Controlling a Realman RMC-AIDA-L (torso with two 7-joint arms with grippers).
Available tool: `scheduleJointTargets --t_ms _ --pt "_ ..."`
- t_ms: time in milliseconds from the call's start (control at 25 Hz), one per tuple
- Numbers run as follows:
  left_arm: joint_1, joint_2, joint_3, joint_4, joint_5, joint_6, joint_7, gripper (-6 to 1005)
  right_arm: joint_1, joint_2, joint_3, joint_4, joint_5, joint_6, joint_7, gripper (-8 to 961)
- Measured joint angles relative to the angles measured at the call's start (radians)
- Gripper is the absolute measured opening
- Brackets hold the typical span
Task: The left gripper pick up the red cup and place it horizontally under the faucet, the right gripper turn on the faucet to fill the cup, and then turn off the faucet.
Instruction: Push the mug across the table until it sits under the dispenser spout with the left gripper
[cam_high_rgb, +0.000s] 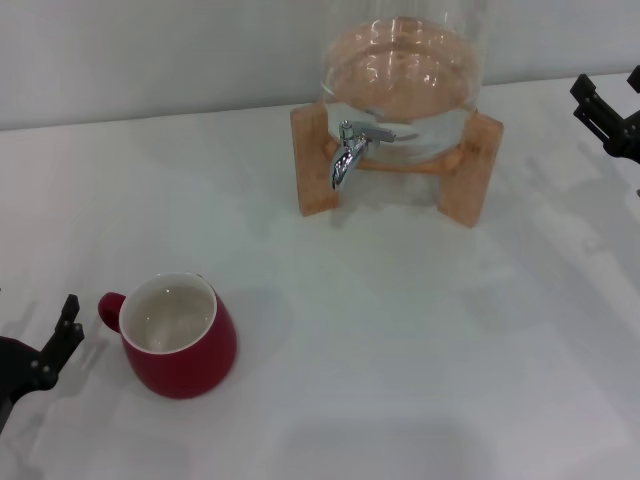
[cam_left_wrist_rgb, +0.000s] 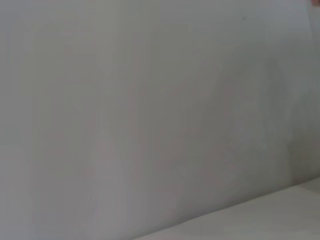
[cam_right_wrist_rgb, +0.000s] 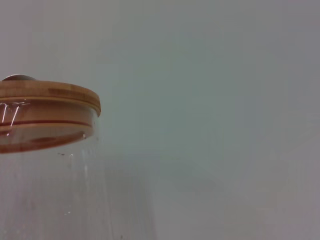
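The red cup stands upright on the white table at the front left, its white inside showing and its small handle turned toward the left edge. My left gripper sits low just left of that handle, apart from the cup. The chrome faucet sticks out of the clear glass jar at the back centre, spout curving down, nothing beneath it. My right gripper hovers open at the far right edge, well right of the jar and holding nothing.
The jar rests on a wooden stand near the back wall. Its wooden lid and glass wall fill part of the right wrist view. The left wrist view shows only pale wall and a strip of table.
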Motion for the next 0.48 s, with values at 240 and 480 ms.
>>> scheduleJointTargets --t_ms 240,480 --pt "0.0 -0.001 0.022 0.0 0.0 -0.003 0.009 863 0.0 0.0 0.0 0.0 0.0 0.0 0.0 866" --pt "0.004 -0.001 0.027 0.0 0.0 -0.006 0.018 863 0.0 0.0 0.0 0.0 0.0 -0.001 -0.002 866"
